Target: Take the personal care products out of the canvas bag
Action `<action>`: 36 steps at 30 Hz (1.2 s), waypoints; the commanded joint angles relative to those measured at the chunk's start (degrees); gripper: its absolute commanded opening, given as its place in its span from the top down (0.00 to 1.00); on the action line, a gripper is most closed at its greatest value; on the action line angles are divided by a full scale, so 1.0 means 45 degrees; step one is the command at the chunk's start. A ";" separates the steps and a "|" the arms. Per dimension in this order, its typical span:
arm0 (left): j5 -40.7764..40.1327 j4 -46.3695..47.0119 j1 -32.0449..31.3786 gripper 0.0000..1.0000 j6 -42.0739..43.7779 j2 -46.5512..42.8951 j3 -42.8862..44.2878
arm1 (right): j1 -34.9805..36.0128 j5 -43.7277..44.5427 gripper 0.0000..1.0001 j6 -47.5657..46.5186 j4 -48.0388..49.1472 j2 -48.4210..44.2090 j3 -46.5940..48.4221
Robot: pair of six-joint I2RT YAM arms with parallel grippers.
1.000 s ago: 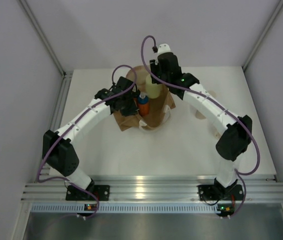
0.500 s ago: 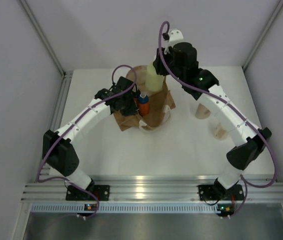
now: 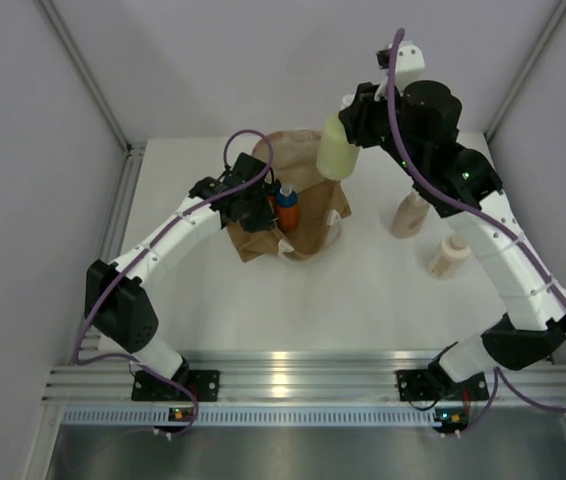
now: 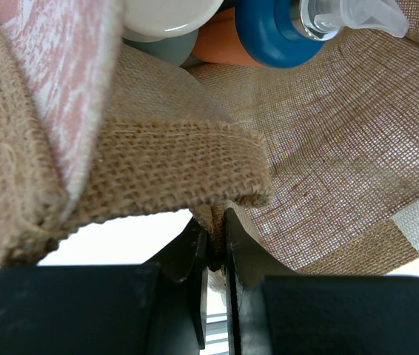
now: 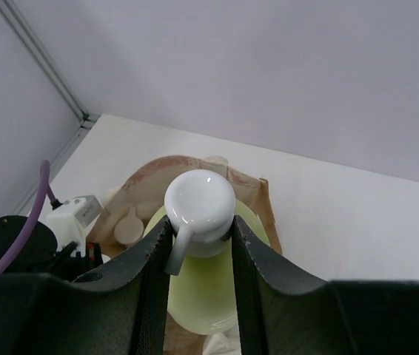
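Light, smooth and probably slippery, the yellow-green bottle [image 3: 338,150] hangs above the far right edge of the canvas bag [image 3: 311,232], the right gripper [image 5: 198,231] with jaws clenched at its white cap [image 5: 200,200], the surest hold, while the left gripper [image 4: 213,237] has jaws pinching the bag's limp woven rim.

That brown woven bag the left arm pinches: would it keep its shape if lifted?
Probably not: the rim of the canvas bag folds over itself where pinched, and its walls look creased from above. Likely light for its size; the open weave lets light through. The coarse fabric seems unlikely to slip.
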 commanded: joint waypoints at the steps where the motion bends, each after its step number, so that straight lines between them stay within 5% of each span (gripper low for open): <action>1: 0.0031 -0.0536 0.0150 1.00 0.0171 0.0204 -0.0138 | -0.0251 0.0875 1.00 -0.0065 0.1537 -0.1425 0.0804; 18: 0.0168 -0.0536 0.0209 1.00 0.0210 -0.0109 -0.0372 | -0.1559 0.1757 1.00 0.0402 0.1653 -0.5056 -0.5717; 36: 0.0480 -0.0536 0.0424 1.00 0.0464 0.0009 -0.0274 | -0.3044 0.1425 1.00 0.1516 0.5517 -0.8435 -1.3960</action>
